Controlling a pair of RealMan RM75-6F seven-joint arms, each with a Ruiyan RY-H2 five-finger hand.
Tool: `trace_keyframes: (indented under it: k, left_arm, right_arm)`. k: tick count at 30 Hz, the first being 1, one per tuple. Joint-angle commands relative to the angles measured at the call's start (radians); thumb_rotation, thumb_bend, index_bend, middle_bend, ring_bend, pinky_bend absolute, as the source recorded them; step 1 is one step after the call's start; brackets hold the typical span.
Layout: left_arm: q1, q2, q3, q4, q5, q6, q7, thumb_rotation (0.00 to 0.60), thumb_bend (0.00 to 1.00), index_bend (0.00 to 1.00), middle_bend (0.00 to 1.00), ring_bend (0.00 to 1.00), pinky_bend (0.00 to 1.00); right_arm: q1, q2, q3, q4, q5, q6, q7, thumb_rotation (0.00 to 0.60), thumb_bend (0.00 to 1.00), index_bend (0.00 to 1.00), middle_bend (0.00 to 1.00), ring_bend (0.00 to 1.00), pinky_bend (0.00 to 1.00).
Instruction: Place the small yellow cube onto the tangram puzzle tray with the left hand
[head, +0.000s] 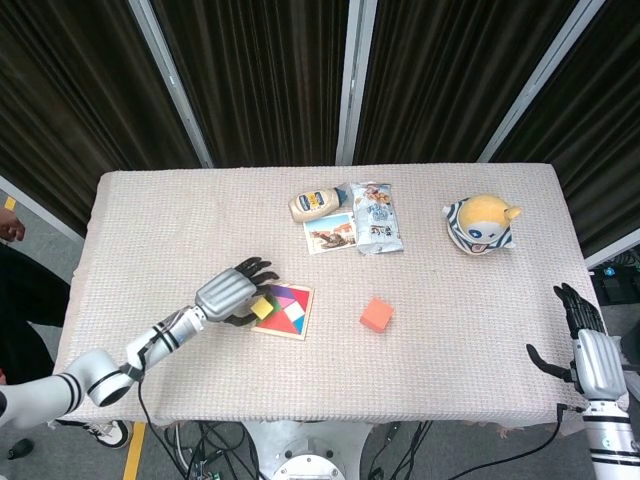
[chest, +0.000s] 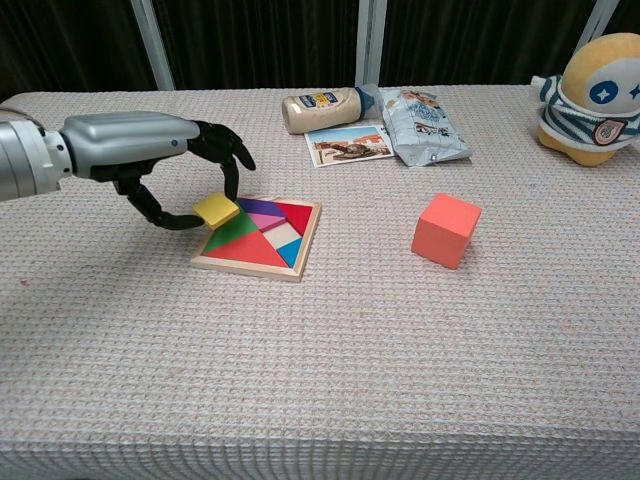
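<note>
My left hand (head: 232, 293) (chest: 160, 150) pinches the small yellow cube (head: 262, 307) (chest: 217, 210) between thumb and fingers. The cube hangs over the left edge of the tangram puzzle tray (head: 296, 322) (chest: 300, 250), a wooden square with coloured pieces, near the table's middle. Whether the cube touches the tray I cannot tell. My right hand (head: 582, 353) hangs off the table's right front corner with fingers apart and nothing in it; the chest view does not show it.
An orange cube (head: 376, 314) (chest: 446, 230) lies right of the tray. At the back stand a mayonnaise bottle (head: 314, 203) (chest: 321, 109), a photo card (head: 331, 233), a snack bag (head: 376, 218) (chest: 423, 125) and a yellow plush toy (head: 481, 222) (chest: 598, 87).
</note>
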Motion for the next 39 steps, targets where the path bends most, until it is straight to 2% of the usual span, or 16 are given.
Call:
trace_keyframes:
  k: [1, 16, 23, 39]
  left_arm:
    - [-0.02, -0.009, 0.017, 0.015, 0.022, 0.002, -0.001, 0.6, 0.36, 0.44, 0.15, 0.0, 0.04]
    - [-0.137, -0.074, 0.015, 0.043, 0.046, -0.03, 0.018, 0.6, 0.35, 0.44, 0.15, 0.0, 0.04]
    - [-0.186, -0.086, 0.03, 0.075, 0.064, -0.055, 0.046, 0.6, 0.35, 0.44, 0.15, 0.0, 0.04]
    - [-0.22, -0.116, 0.077, 0.181, 0.082, 0.005, -0.074, 0.6, 0.34, 0.44, 0.15, 0.0, 0.04]
  right_arm:
    - [0.005, -0.002, 0.001, -0.005, -0.008, 0.003, -0.003, 0.6, 0.18, 0.0, 0.0, 0.0, 0.0]
    - [0.011, -0.013, -0.001, 0.008, -0.008, 0.004, 0.003, 0.6, 0.18, 0.0, 0.0, 0.0, 0.0]
    - [0.01, -0.015, -0.002, 0.019, -0.006, 0.007, 0.009, 0.6, 0.18, 0.0, 0.0, 0.0, 0.0]
    - [0.015, -0.015, -0.002, 0.024, 0.004, -0.005, 0.009, 0.6, 0.18, 0.0, 0.0, 0.0, 0.0]
